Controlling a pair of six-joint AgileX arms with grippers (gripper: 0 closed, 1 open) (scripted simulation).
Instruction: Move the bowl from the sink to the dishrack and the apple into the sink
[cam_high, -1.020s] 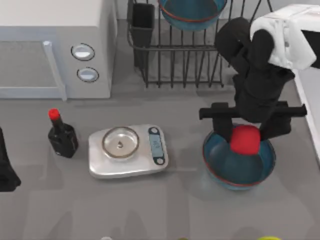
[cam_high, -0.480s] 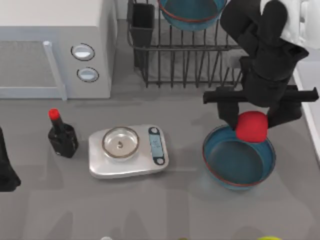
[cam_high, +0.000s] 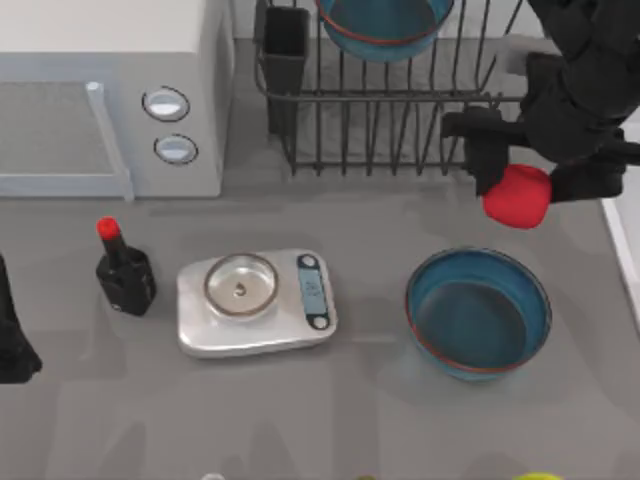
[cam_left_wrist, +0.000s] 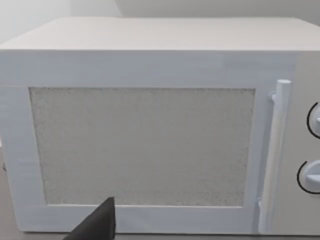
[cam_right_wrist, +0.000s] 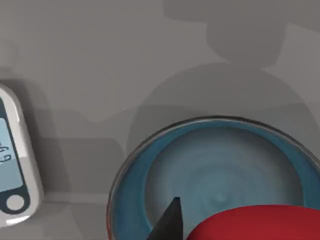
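Observation:
My right gripper (cam_high: 528, 186) is shut on the red apple (cam_high: 516, 196) and holds it in the air just in front of the black wire dishrack (cam_high: 380, 130), close to the pale sink (cam_high: 628, 250) at the right edge. One teal bowl (cam_high: 383, 25) rests in the dishrack. A second, identical bowl (cam_high: 478, 312) stands empty on the table, below and nearer than the apple. In the right wrist view the apple (cam_right_wrist: 255, 222) hangs over that bowl (cam_right_wrist: 220, 165). My left arm (cam_high: 10, 335) is parked at the left edge.
A white microwave (cam_high: 110, 90) fills the back left; the left wrist view faces its door (cam_left_wrist: 145, 145). A black bottle with a red cap (cam_high: 122, 270) and a silver kitchen scale (cam_high: 255, 300) stand mid-table. The rack's black utensil cup (cam_high: 286, 40) is at its left corner.
The right gripper has lifted the apple out of the table bowl and carried it back and to the right, toward the sink. The left arm has not moved.

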